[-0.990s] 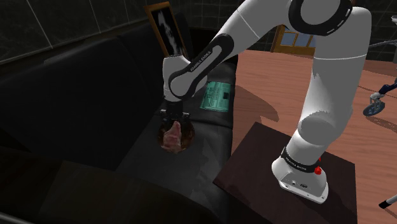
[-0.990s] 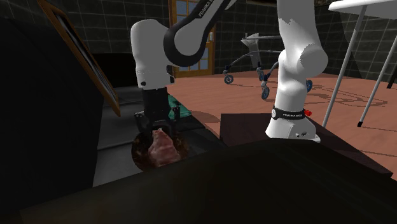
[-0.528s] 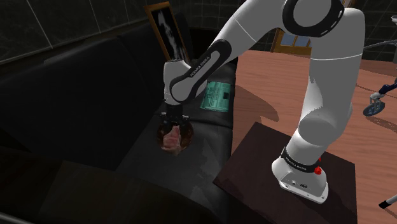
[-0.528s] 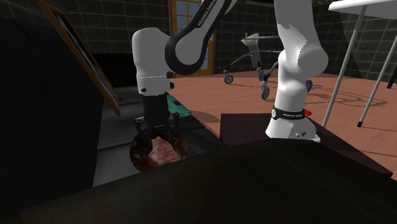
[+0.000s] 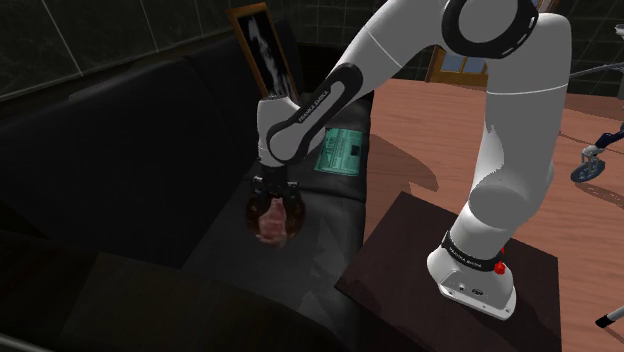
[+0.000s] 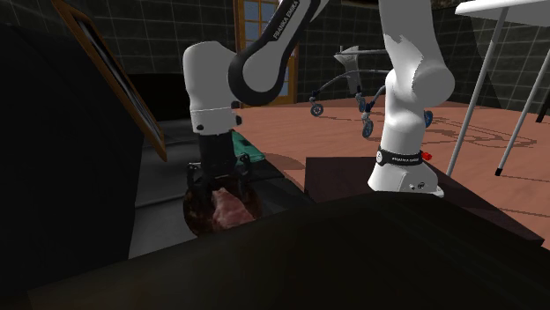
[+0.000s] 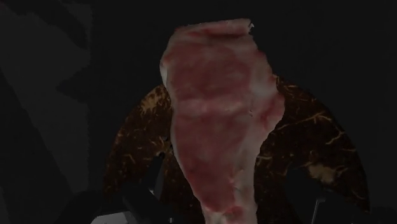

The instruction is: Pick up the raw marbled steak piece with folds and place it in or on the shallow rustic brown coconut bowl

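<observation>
Pink-red flesh streaked with white fat is seen on one folded, uneven steak (image 7: 216,127), which lies in one shallow round bowl (image 7: 312,143) of dark brown crackled with amber veins. One end is seen past the rim in the wrist view. One black gripper (image 5: 272,203) is held just above, its two fingers spread apart, the meat not touched by them. One green printed sheet (image 5: 340,153) is found at one o'clock of the bowl in the shoulder view. Its writing cannot be read.
</observation>
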Tool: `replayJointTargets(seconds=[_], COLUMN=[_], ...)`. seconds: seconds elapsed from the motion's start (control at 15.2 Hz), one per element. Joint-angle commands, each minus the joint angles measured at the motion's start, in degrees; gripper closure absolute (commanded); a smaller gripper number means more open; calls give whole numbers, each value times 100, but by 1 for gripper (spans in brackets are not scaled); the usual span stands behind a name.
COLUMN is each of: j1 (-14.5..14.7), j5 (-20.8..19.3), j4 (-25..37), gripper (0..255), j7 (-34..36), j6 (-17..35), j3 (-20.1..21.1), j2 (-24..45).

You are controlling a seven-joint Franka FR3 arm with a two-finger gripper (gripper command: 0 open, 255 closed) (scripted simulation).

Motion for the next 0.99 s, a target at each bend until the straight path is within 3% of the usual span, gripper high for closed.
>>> replayJointTargets(seconds=[0.0,0.13,0.4,0.92], j1=[1,17,-183,-180], j5=[2,-10,274,275], j4=[-2,-6,126,126], gripper=[0,0,0,0], j7=[-1,18,-182,-182], j6=[-4,24,-637,-636], j3=[2,-1,130,127], j2=[5,28,-530,-529])
